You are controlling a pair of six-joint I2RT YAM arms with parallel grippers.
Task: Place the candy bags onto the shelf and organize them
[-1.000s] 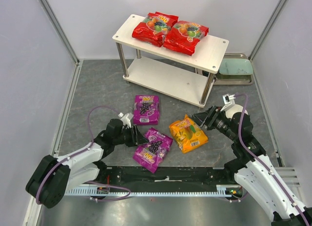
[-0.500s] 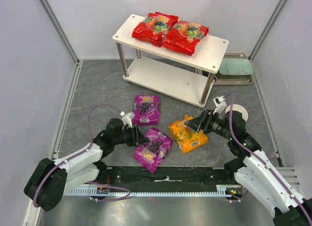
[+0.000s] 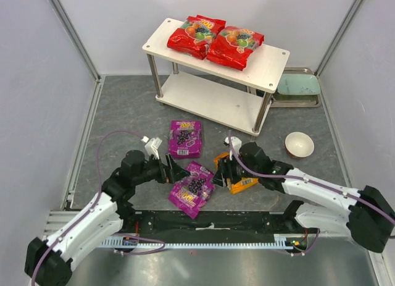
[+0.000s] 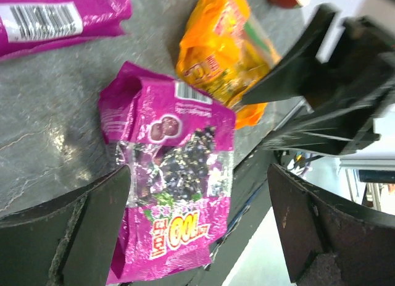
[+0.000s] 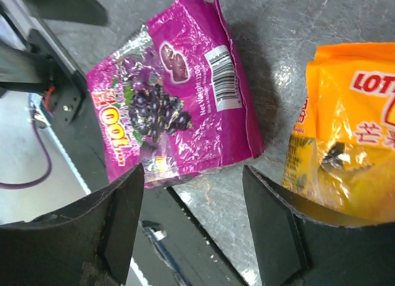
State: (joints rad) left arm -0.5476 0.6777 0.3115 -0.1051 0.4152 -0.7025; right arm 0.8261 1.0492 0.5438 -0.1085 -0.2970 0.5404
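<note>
Just ahead of the left gripper, open and empty, lies a purple bag. The right gripper — also open — hangs at the edge of the orange bag. A second purple bag lies nearer the shelf. Only the two red bags sit on its top board — three are left to place.

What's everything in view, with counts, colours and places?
shelf: one, cream-white with silver legs, back of table
red candy bags: two, red, shelf's top board
purple candy bags: two, purple, table in front of shelf
orange candy bag: one, orange, table, right of the nearer purple bag
tray: one, pale green, right of shelf
bowl: one, white inside, table, right side
left gripper: one, black, open, by the nearer purple bag
right gripper: one, black, open, at the orange bag
</note>
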